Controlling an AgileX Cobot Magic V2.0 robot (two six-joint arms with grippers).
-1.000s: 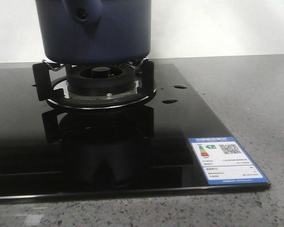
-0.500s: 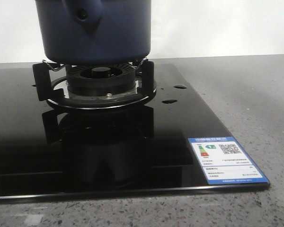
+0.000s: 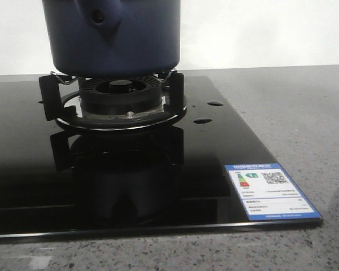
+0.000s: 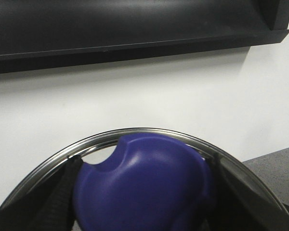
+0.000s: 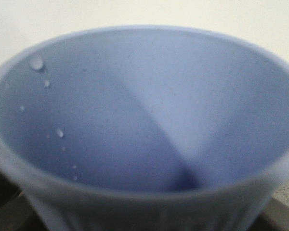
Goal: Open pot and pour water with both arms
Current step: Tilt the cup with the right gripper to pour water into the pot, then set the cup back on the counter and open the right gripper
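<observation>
Grey speckled countertop (image 3: 305, 113) carried a glossy black glass hob (image 3: 226, 147), with a plain white wall behind. Across the preceding second the front view showed no visible change: the navy pot (image 3: 116, 39) sat on the burner grate (image 3: 116, 99) throughout, its pierced handle tab (image 3: 99, 17) facing the viewer, and an energy label (image 3: 271, 191) lay at the hob's near right corner. That stillness suggested a pause or a very slow move, not a step completed, at least as far as this view reached.

Neither arm appeared in the front view. In the left wrist view a deep blue knob (image 4: 144, 185) with a steel rim (image 4: 135, 132) around it, probably the pot's lid, filled the space between the fingers; a grip on it seemed likely, as the jaws showed on both sides, closed around it. In the right wrist view a pale blue cup (image 5: 144, 125), a few droplets on its inner wall and no pooled water visible, lay close against the camera. The gripper itself was out of sight, so its hold was uncertain.
</observation>
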